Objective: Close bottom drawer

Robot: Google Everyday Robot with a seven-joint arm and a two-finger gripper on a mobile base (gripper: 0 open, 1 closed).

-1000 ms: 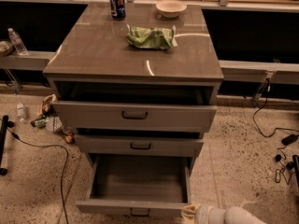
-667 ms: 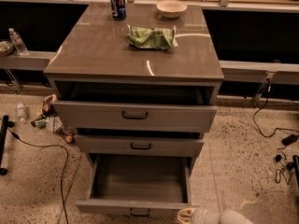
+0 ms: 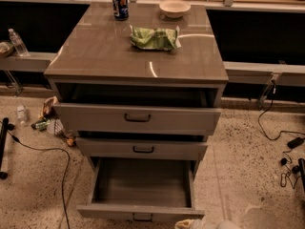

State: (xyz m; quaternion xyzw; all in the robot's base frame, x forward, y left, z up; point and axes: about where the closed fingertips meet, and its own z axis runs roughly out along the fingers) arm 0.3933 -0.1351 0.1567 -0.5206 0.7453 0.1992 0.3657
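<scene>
The gripper [image 3: 187,223], open or closed I cannot tell, has edged left along the frame's bottom, just beside the bottom drawer [image 3: 143,185] front's right end; the drawer stays fully out of the cabinet [image 3: 95,56]; the push looks imminent.

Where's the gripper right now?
At the camera view's bottom edge, right of centre: the gripper sits just in front of the open bottom drawer, right of its handle.
</scene>
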